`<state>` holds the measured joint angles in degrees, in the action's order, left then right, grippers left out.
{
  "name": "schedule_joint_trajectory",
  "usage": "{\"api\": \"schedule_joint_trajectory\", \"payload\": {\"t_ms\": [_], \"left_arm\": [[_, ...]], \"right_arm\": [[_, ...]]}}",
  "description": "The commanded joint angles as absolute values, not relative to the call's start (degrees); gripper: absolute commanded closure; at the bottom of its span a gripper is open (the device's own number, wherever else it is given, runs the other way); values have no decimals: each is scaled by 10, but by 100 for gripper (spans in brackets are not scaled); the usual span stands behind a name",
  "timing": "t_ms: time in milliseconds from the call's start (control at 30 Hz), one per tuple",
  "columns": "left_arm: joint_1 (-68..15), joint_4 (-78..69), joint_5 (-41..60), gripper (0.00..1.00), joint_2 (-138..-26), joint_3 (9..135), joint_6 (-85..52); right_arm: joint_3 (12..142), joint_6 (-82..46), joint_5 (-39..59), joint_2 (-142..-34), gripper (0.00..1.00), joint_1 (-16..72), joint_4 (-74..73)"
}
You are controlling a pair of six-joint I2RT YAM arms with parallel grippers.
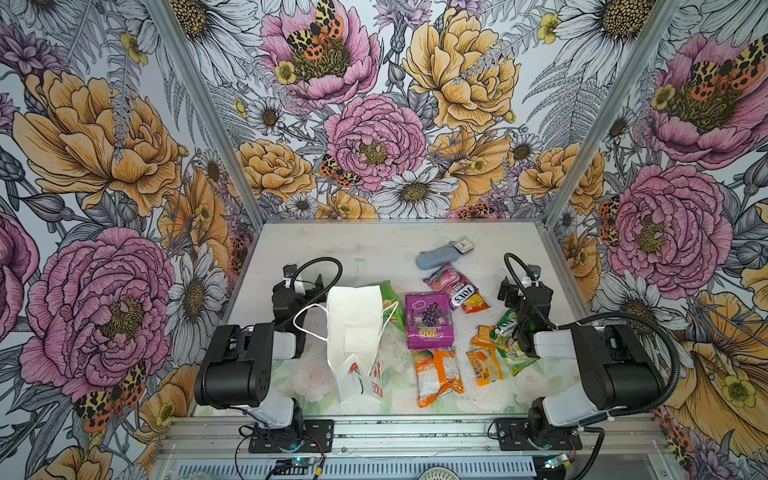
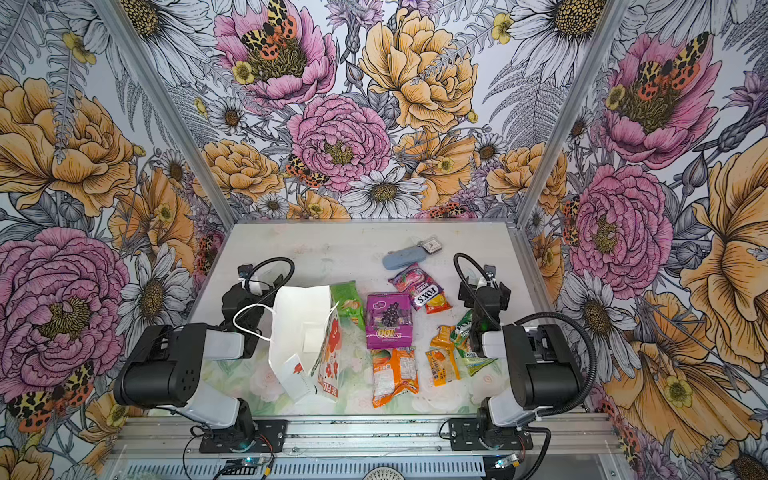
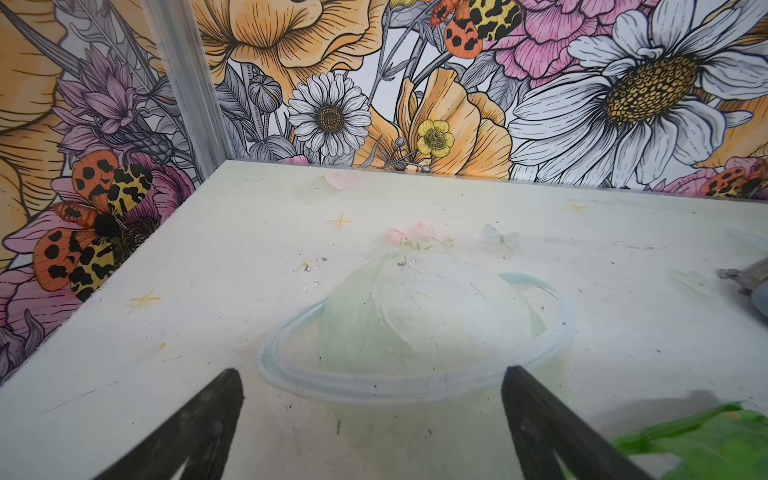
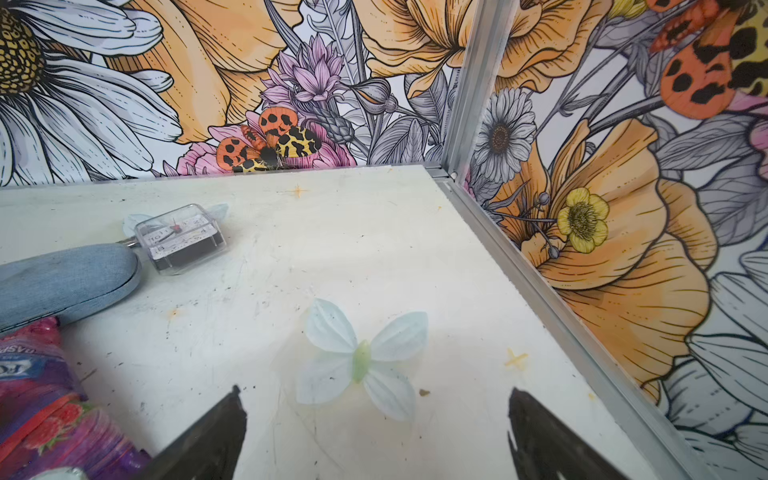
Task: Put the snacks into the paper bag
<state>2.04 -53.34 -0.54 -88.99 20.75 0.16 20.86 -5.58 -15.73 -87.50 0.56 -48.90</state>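
Observation:
The white paper bag stands open-mouthed at the left of the table, its rose side facing the front. To its right the snacks lie loose: a green packet, the purple grape pouch, the pink FOXS packet, a red-yellow one, a large orange one, and small orange and green ones. My left gripper is open over bare table behind the bag. My right gripper is open and empty, right of the snacks.
A grey-blue oblong case and a small square clock tag lie at the back. Flowered walls with aluminium posts close in three sides. The right arm's forearm hangs over the small green packets.

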Motion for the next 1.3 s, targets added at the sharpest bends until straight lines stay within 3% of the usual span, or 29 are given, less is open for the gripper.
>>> {"api": "schedule_joint_trajectory", "payload": {"t_ms": [0,1267], "left_arm": [[18,-536,1,1,-889,218,4],[27,-539,14,1,-889,216,0]], "right_arm": [[221,-62,-149,-875,0,5,-495],[220,-61,-149,-874,0,6,-496]]}}
